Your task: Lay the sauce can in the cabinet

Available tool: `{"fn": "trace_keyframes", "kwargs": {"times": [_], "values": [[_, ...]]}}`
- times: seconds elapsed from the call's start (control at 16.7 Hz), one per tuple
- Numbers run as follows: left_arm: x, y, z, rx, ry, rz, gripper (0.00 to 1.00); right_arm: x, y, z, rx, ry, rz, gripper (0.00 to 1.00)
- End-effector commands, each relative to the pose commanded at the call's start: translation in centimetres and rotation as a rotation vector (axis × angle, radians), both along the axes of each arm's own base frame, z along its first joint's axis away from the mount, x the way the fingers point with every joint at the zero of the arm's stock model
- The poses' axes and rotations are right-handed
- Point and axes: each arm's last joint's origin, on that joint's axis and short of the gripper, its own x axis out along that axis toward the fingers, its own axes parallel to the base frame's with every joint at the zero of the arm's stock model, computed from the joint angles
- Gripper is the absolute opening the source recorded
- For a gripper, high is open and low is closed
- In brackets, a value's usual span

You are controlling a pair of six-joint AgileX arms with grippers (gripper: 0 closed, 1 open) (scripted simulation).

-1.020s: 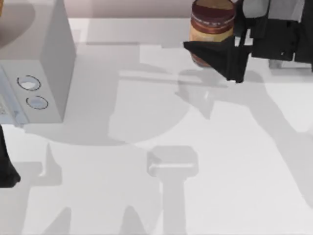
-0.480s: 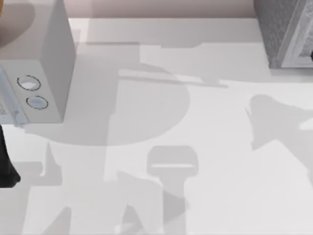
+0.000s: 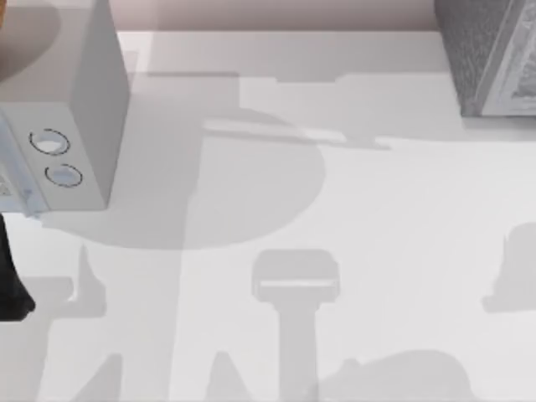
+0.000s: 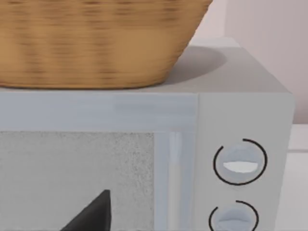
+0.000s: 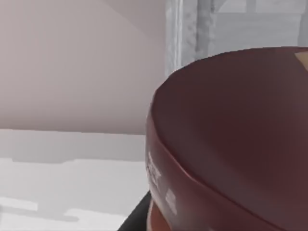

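Note:
The sauce can (image 5: 231,144) looms close in the right wrist view, its dark maroon top toward the camera. One dark fingertip (image 5: 138,220) of my right gripper shows against its lower side, shut on it. Behind the can stands the grey cabinet (image 5: 192,29); in the top view the cabinet (image 3: 490,59) sits at the far right corner. My left arm (image 3: 10,280) is parked at the left edge, and a dark fingertip (image 4: 91,214) of it shows in front of the microwave door.
A grey microwave (image 3: 84,109) with two round knobs stands at the far left, a wicker basket (image 4: 96,43) on top of it. Arm shadows fall across the white table (image 3: 335,209).
My right gripper and the can, at the top view's far middle a second ago, have left that view. Their shadow has slid toward the near right. The left arm has stayed put.

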Motion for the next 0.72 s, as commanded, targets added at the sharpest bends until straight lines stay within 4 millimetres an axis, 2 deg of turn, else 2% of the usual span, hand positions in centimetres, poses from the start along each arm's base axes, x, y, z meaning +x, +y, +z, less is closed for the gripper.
{"fn": "trace_keyframes", "kwargs": {"times": [0.12,0.24,0.54,0.72], "values": [[0.0,0.0,0.0,0.000,0.000,0.000,1.00,-0.2,-0.2,-1.6,0.001,0.002,-0.054,0.00],[0.0,0.0,0.0,0.000,0.000,0.000,1.00,-0.2,-0.3,-2.3,0.001,0.003,-0.077,0.00],[0.0,0.0,0.0,0.000,0.000,0.000,1.00,-0.2,-0.3,-2.3,0.002,0.005,-0.072,0.00],[0.0,0.0,0.0,0.000,0.000,0.000,1.00,-0.3,-0.2,-0.7,0.001,-0.008,-0.068,0.00]]}}
